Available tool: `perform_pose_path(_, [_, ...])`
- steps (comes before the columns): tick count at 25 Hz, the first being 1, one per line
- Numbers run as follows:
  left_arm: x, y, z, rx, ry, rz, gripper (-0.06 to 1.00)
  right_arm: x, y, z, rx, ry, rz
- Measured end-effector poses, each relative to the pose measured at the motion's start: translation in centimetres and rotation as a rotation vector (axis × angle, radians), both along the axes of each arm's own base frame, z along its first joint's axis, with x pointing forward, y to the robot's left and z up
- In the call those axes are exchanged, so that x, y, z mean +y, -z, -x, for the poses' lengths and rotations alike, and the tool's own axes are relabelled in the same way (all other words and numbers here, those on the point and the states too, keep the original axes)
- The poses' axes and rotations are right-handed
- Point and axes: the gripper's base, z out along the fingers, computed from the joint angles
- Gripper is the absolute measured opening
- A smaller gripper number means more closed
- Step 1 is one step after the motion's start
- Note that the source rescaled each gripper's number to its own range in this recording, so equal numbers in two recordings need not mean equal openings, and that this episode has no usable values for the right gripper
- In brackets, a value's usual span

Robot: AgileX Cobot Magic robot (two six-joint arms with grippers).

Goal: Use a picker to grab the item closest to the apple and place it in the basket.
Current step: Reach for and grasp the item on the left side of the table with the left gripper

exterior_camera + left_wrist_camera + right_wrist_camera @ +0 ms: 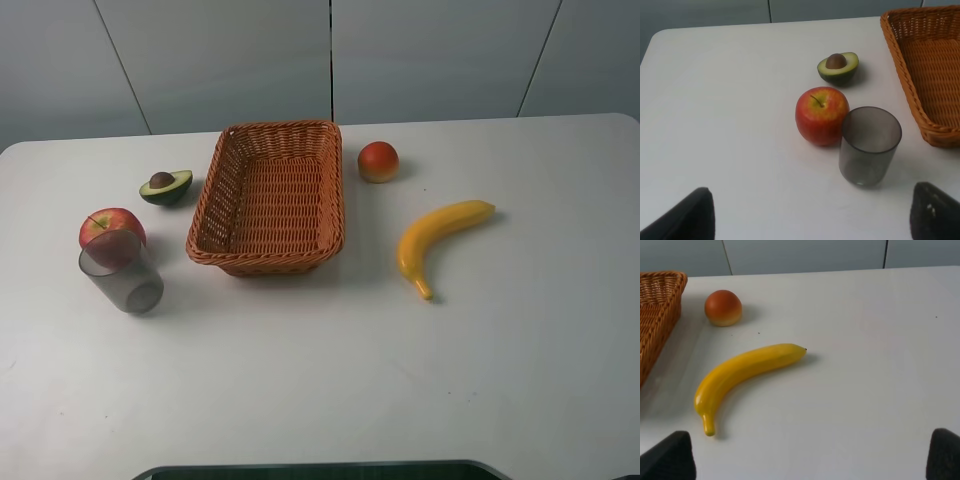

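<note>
Nothing done yet: the smoky grey plastic cup (pixel 122 272) sits beside the red apple (pixel 111 229), and the woven wicker basket (pixel 280 127) is empty. Left hand (pixel 810 217) and right hand (pixel 807 455) gape wide, holding nothing.

We see the basket (pixel 218 195) woven of orange-brown wicker, its weave coarse and ribbed. The cup (pixel 123 272) looks like smoky translucent plastic, smooth-walled. The apple (pixel 108 228) has a glossy red skin with small highlights; the banana (pixel 432 238) is smooth yellow with a soft, plastic-like sheen. The avocado half (pixel 167 186) shows matt green flesh and a shinier brown stone. The round orange-red fruit (pixel 378 161) looks satin. We find the bench (pixel 320 380) white, smooth and matt, and the fingers (pixel 687 217) matt black.
</note>
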Motion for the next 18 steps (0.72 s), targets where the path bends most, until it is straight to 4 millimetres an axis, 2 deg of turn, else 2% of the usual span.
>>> perform_pose_path(18, [0.00,0.00,0.00,0.000,0.000,0.000,1.00,0.00,0.00,0.00,0.000,0.000,0.000])
